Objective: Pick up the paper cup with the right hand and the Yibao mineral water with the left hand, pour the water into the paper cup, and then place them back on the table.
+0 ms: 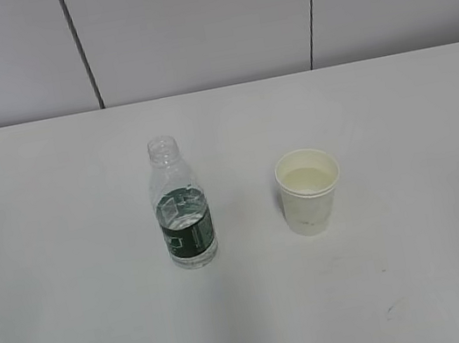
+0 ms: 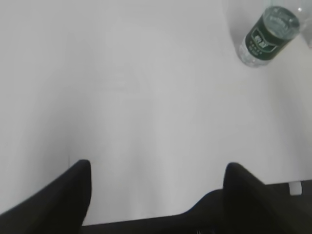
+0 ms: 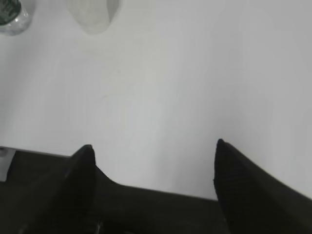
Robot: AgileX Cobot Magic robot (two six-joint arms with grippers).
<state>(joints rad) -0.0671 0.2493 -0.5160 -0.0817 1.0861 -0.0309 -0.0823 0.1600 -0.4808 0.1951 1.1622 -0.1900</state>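
Observation:
The Yibao mineral water bottle (image 1: 182,208) stands upright and uncapped on the white table (image 1: 78,322), left of the paper cup (image 1: 308,190), which also stands upright. Neither arm shows in the exterior view. In the left wrist view my left gripper (image 2: 158,168) is open and empty over bare table, with the bottle (image 2: 266,36) far off at the top right. In the right wrist view my right gripper (image 3: 153,148) is open and empty, with the paper cup (image 3: 92,14) at the top left and the bottle's base (image 3: 12,17) in the corner.
A grey panelled wall (image 1: 204,25) runs behind the table's far edge. A faint scuff mark (image 1: 394,309) lies on the table near the front right.

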